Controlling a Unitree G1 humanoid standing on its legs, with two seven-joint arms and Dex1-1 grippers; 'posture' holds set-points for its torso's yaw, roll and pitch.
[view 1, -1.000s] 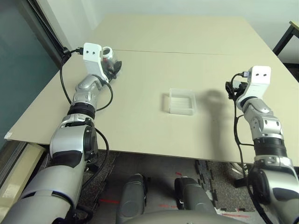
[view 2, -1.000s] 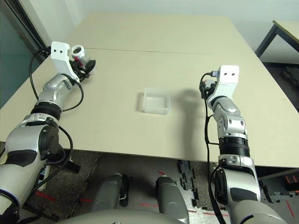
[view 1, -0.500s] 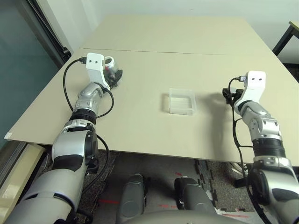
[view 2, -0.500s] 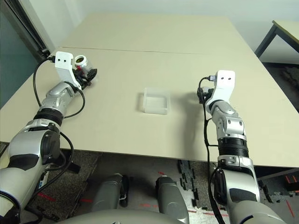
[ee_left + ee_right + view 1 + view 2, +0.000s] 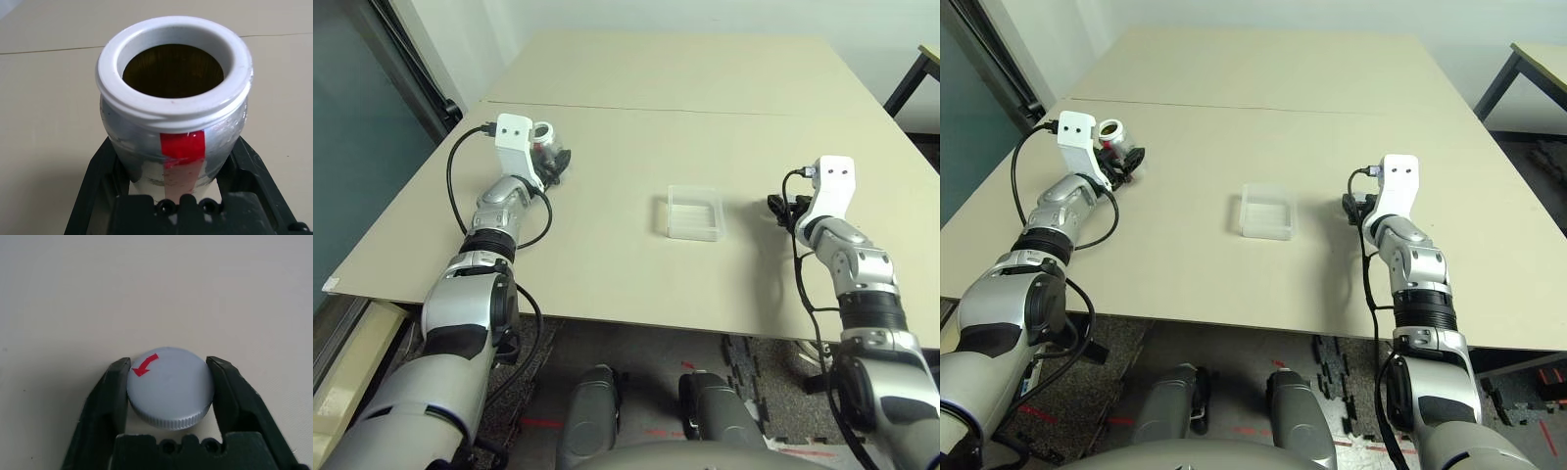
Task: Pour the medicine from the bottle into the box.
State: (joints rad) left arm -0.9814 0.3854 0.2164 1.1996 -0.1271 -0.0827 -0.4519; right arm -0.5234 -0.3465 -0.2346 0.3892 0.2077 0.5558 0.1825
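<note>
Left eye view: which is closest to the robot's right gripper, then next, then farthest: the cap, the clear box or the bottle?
1. The cap: held between the right gripper's fingers, on the robot's right.
2. The clear box: mid-table, to the gripper's left.
3. The bottle: open, in the left gripper, far across on the robot's left.

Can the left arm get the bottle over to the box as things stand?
Probably yes: the left gripper holds the uncapped bottle, and bare table lies between it and the box.
</note>
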